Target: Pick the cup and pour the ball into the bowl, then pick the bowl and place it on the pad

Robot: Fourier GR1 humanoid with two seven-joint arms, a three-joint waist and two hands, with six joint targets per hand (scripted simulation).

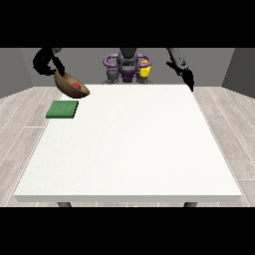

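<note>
bowl: we see the brown bowl (72, 86) tilted, lifted at far left just beyond the green pad (63, 109), red ball (76, 86) inside
handling: we judge it rigid, light, ball may roll; take it by the rim
hand at the view's left (46, 63): gripping the bowl rim
hand at the view's right (188, 78): raised, fingers straight, holding nothing
worktop (129, 144): white, flat
room: wood floor, grey walls

A grey torso (127, 67) with purple rings, a yellow patch, and black arms.
</note>
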